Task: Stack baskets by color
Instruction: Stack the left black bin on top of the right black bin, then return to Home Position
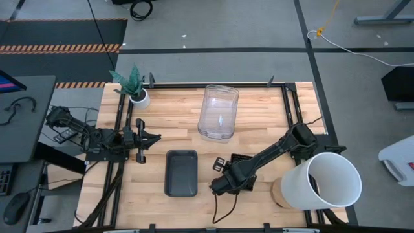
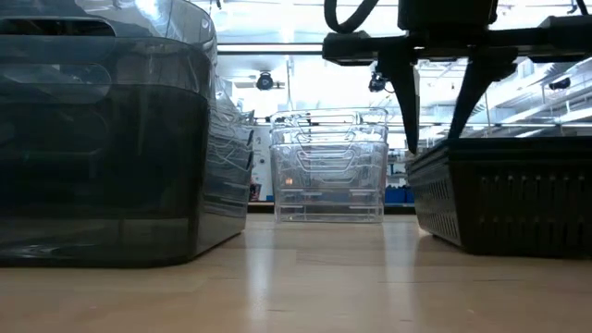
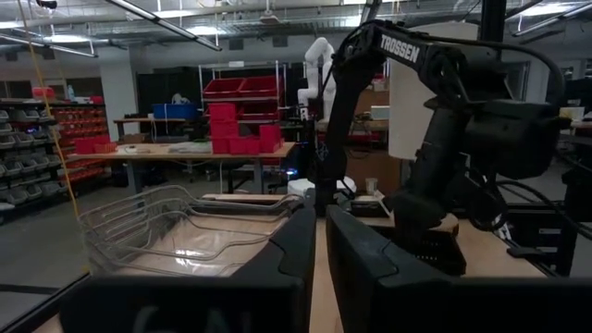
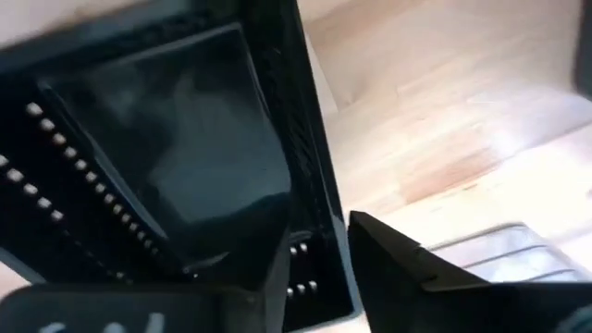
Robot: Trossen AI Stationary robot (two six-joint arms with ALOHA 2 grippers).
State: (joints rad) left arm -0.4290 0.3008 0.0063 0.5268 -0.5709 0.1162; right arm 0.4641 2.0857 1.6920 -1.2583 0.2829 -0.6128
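A black mesh basket [image 1: 238, 159] stands on the table right of centre, mostly hidden under my right arm. My right gripper [image 2: 435, 139] points steeply down over it and is open. One finger stands inside the basket's rim and one outside. Dark-grey baskets [image 1: 181, 172] sit nested near the front centre. Clear baskets [image 1: 218, 111] are stacked toward the far edge. At the table's left edge, my left gripper [image 1: 147, 137] waits above the table, shut on nothing. My right gripper straddles the mesh basket's rim [image 4: 310, 199] from above, with a gap on both sides of the wall. I cannot tell whether either finger touches it. The basket rests flat on the table [image 2: 504, 199].
A large white shade stands upright at the near right corner. A small white plant pot [image 1: 137, 97] stands at the far left. Black frame rails [image 1: 288, 103] border the table. Bare wood lies between the clear stack and the dark-grey baskets.
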